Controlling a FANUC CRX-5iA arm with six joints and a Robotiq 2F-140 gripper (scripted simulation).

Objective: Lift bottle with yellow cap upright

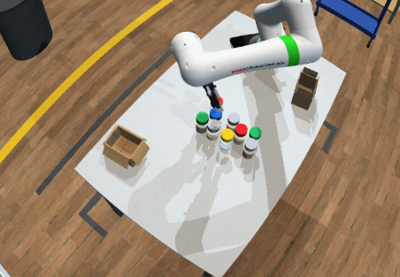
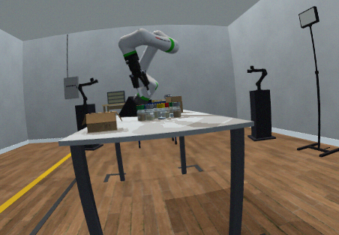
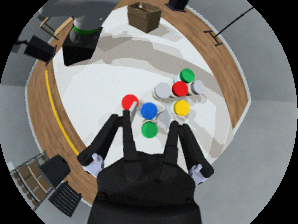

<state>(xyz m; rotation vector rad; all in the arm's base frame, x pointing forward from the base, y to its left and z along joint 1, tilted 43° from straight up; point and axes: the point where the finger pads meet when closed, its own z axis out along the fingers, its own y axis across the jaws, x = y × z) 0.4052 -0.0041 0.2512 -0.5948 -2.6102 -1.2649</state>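
Note:
The bottle with the yellow cap (image 1: 227,134) (image 3: 181,107) stands upright at the front of a tight cluster of bottles on the white table (image 1: 177,188). Around it stand bottles with two red caps (image 1: 241,130), a blue cap (image 1: 216,113), green caps (image 1: 202,118) (image 1: 255,132) and grey caps (image 1: 233,118). My gripper (image 1: 217,101) (image 2: 144,83) (image 3: 150,108) hangs well above the back of the cluster, over the blue-capped bottle. Its fingers stand half open with nothing between them. It touches no bottle.
An open cardboard box (image 1: 126,146) (image 2: 100,122) lies on the table's left part. A taller brown box (image 1: 306,88) (image 3: 144,15) stands at the right edge. The robot's base stands at the table's far end. All bottles stand upright.

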